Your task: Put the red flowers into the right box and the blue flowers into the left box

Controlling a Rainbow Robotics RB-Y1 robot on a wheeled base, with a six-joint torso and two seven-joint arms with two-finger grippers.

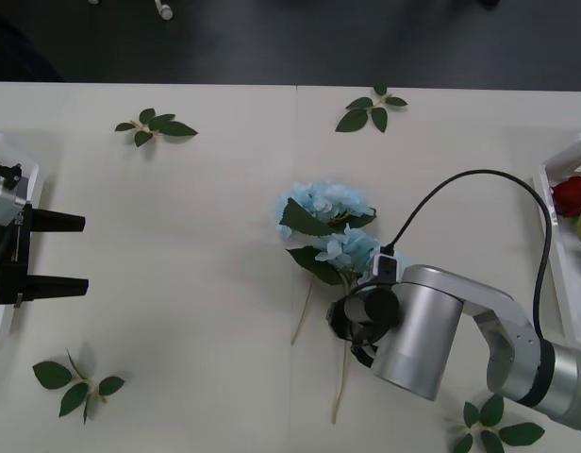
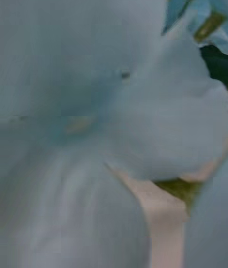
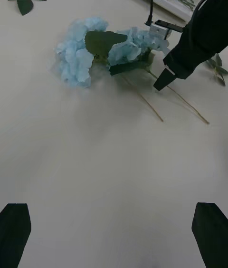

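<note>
Two blue flowers lie together mid-table, one head farther off and one nearer, their thin stems running toward me. My right gripper hangs low over those stems just below the nearer head; the left wrist view shows it beside the blooms. Blurred pale-blue petals press close in the right wrist view. A red flower lies in the right box at the table's right edge. My left gripper waits open and empty by the left box.
Loose green leaf sprigs lie at the back left, back centre, front left and front right. A black cable loops over the right arm. Bare table lies between the left gripper and the flowers.
</note>
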